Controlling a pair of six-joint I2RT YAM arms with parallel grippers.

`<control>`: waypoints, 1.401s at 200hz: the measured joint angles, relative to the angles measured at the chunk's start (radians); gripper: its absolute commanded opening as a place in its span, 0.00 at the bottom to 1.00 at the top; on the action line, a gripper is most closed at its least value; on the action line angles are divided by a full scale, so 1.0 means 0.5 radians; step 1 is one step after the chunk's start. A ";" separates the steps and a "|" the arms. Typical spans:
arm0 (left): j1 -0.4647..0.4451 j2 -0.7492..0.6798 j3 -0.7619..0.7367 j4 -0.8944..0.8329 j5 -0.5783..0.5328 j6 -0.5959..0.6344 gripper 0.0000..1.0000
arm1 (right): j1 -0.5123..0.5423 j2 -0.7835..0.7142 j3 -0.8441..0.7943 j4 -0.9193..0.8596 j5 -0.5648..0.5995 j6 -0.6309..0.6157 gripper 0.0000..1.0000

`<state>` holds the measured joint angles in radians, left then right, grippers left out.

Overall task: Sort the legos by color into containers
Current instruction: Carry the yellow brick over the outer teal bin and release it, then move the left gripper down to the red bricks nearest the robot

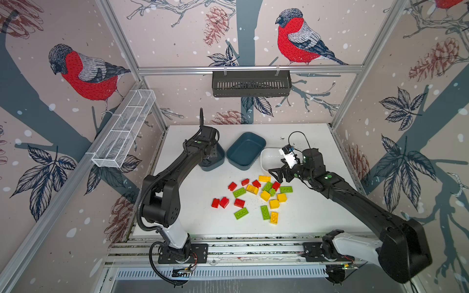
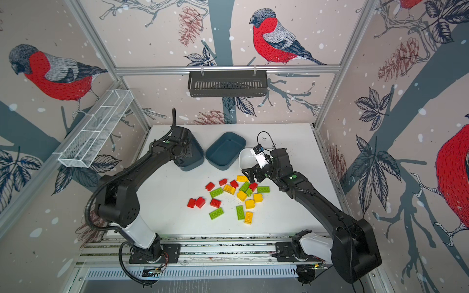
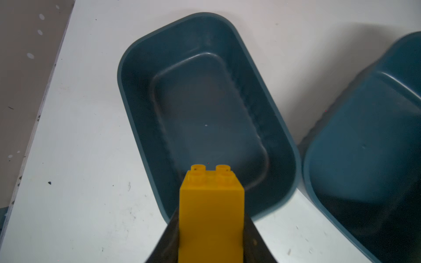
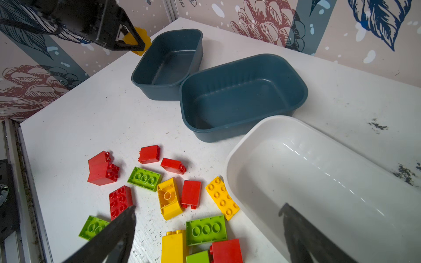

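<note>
Your left jaws pinch a small yellow studded plastic brick (image 3: 211, 211), held above one end of the empty dark teal plastic tub (image 3: 127, 91). Move it over the tub's middle, go low, then let go. Your right jaws are spread wide, holding nothing.

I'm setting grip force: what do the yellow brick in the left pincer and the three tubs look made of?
Yellow brick: hard moulded plastic, semi-gloss; crisp studs, even colour. White tub: glossy plastic, probably; bright streak highlights. Teal tubs: likely plastic, duller sheen, faint ribbing inside.
</note>
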<state>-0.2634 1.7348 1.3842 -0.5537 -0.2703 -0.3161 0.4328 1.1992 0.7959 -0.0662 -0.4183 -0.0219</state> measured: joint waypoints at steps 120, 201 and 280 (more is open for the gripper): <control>0.169 0.509 0.417 -0.034 -0.085 -0.056 0.76 | 0.000 0.067 0.077 -0.003 -0.014 -0.008 0.99; -0.093 -0.377 -0.428 -0.294 0.283 -0.282 0.77 | -0.002 0.067 0.111 -0.095 -0.050 -0.018 0.99; -0.365 -0.919 -1.089 -0.468 0.562 -0.694 0.73 | -0.009 0.142 0.160 -0.181 -0.116 -0.066 0.99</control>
<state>-0.4458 1.2751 0.8398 -0.7876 0.0105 -0.6628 0.4282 1.2701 0.8761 -0.1566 -0.4763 -0.0551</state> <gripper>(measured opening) 0.747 0.994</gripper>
